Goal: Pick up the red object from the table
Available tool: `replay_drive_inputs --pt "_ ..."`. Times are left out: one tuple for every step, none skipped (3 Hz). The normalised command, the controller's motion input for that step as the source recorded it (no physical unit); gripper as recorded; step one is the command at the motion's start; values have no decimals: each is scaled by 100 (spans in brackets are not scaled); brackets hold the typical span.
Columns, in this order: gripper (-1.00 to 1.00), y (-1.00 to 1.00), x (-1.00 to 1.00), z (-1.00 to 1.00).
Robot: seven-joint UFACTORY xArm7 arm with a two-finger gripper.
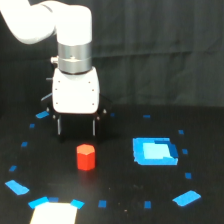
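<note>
While the white arm (60, 30) hangs over the black table (115, 200), its gripper (76, 126) sits low with two dark fingers (59, 125) pointing down, set apart from each other with a gap between them; the jaws are spread and hold nothing. The red object (85, 157) stands upright on the table just in front of the gripper, below the fingertips and apart from them. To the exterior view's right, well apart from the block, lies a larger blue square patch (155, 151). Small blue tape marks (187, 198) are scattered around the surface. A pale, bright patch (54, 214) shows at the bottom edge. No writing can be read anywhere.
</note>
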Motion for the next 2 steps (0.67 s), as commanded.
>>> replay_drive_inputs --pt "33 -100 92 -44" --pt "81 -75 47 -22"
